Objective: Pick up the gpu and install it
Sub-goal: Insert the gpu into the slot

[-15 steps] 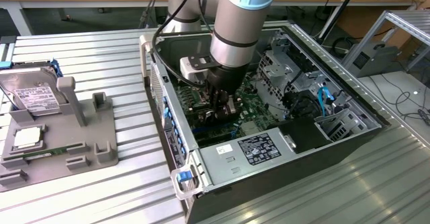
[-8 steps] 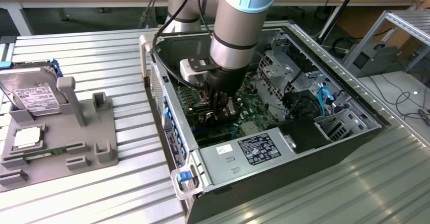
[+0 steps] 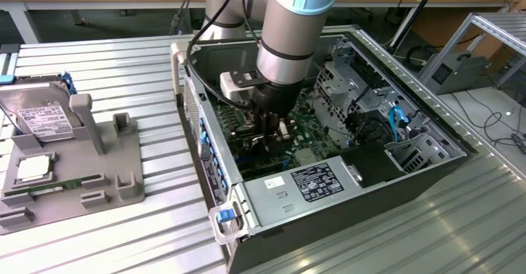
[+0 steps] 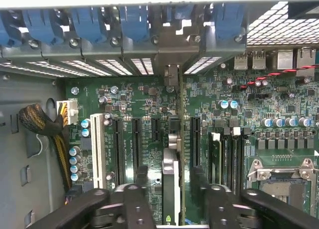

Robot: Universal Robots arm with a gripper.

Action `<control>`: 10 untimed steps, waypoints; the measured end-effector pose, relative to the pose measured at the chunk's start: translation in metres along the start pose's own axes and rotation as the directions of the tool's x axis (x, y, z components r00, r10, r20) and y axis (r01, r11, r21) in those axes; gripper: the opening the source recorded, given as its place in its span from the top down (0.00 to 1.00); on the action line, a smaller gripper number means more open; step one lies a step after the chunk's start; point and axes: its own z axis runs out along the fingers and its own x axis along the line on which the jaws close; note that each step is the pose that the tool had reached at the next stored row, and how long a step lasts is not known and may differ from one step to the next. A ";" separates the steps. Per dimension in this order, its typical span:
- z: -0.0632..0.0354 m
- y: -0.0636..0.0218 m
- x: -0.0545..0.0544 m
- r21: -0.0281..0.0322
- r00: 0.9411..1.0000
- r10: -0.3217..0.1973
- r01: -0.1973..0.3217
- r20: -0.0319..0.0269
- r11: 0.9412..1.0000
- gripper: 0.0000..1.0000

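The gpu (image 4: 171, 194) stands on edge in a motherboard slot, a thin dark card running toward the case's rear wall. Its silver bracket (image 4: 172, 75) sits at the rear slot openings. My gripper (image 4: 171, 173) straddles the card from above. Its black fingers (image 4: 142, 175) stand a little off the card on either side, so it is open and holds nothing. In the exterior view my gripper (image 3: 271, 135) reaches down into the open computer case (image 3: 209, 157), and the arm hides most of the card there.
Blue slot clips (image 4: 84, 22) line the rear wall. A CPU socket (image 4: 281, 181), memory slots and a braided cable bundle (image 4: 42, 124) surround the card. The power supply (image 3: 316, 185) sits near the case rear. A grey fixture (image 3: 123, 181) at the exterior view's left holds a hard drive (image 3: 37, 117) and a memory stick (image 3: 58, 188).
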 end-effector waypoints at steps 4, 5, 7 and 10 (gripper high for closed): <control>0.0000 0.0000 0.000 0.000 1.000 0.000 0.000 0.000 1.000 0.35; 0.0000 0.0000 0.000 0.000 1.000 0.000 0.000 0.000 1.000 0.35; 0.0000 0.0000 0.000 0.000 1.000 0.000 0.000 0.000 1.000 0.23; 0.0000 0.0000 0.000 0.000 1.000 0.000 0.000 0.000 1.000 0.16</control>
